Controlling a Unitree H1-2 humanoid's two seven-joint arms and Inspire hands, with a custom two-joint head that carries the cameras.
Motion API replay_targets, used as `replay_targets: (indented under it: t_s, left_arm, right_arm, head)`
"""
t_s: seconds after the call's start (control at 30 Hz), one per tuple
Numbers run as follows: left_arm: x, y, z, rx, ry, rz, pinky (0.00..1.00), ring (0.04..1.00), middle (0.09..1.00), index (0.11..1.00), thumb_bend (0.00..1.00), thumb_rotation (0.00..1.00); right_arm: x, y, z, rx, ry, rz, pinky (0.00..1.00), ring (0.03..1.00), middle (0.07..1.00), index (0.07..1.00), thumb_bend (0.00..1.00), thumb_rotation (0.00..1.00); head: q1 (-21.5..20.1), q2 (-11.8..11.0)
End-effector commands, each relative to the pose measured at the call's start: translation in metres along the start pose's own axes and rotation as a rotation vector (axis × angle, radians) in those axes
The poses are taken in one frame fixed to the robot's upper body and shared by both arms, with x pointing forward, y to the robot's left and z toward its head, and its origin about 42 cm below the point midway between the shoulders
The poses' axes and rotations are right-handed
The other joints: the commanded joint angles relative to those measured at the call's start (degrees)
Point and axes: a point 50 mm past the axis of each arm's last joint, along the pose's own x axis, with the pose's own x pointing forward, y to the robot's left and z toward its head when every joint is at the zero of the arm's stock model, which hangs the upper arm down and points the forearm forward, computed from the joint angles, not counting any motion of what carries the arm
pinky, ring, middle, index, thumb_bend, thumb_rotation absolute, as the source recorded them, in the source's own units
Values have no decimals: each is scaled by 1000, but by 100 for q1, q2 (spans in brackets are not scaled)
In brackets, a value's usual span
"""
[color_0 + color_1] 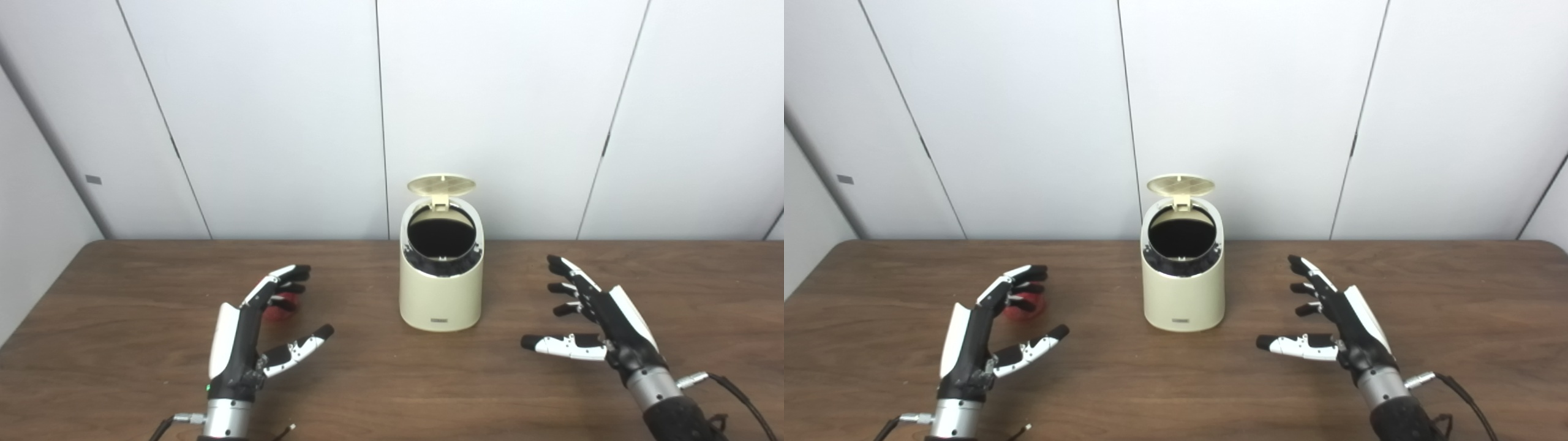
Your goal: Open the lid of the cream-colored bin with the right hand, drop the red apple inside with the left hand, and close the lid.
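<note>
At the middle of the brown surface (pixel 380 380), toward twelve o'clock: a cream bin (pixel 440 269), upright, its round lid (pixel 441 184) tipped up and back on its hinge, the dark mouth bare and facing forward. At about nine o'clock from the bin, well apart from it: the red apple (pixel 1024 305), resting on the surface and half hidden behind the fingertips of the left robot hand (pixel 257 327). Left robot hand empty, fingers spread and arched over the apple, thumb held wide below; contact with the fruit not clear from either view. At about three o'clock from the bin, well apart: the right robot hand (pixel 591 321), also empty, fingers splayed, thumb pointing inward, clear of bin and lid alike. Judging by the raised lid, opening step done; step in hand: the left-side grasp of the apple, not yet closed. Next move, as a judgement: closing round the fruit firmly enough for a smooth round skin, lifting, carrying toward three o'clock over the open mouth, releasing there, then pushing the lid down. On the bin's front, low down: a small grey plate (pixel 440 320), perhaps a label, too small to read. No other writing or brand legible anywhere.
</note>
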Motion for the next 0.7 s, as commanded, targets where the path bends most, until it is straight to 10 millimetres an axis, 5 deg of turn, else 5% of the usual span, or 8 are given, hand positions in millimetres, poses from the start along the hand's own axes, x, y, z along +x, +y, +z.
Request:
replay_targets:
  t_s: [0.0, 0.43, 0.67]
  left_arm:
    - [14, 12, 8, 21, -46, 37, 713, 869, 891, 852, 750, 105]
    - [21, 30, -28, 111, 75, 43, 910, 986, 999, 985, 834, 174]
    - [31, 32, -40, 198, 212, -79, 795, 933, 975, 973, 893, 242]
  right_arm:
    - [6, -14, 13, -4, -83, -21, 685, 849, 923, 934, 854, 249]
    - [8, -14, 17, 11, -79, -1, 706, 852, 932, 937, 853, 217]
    - [8, -14, 24, 6, -83, -2, 674, 837, 917, 934, 846, 264]
  head:
    - [41, -1]
    - [138, 8]
    - [85, 46]
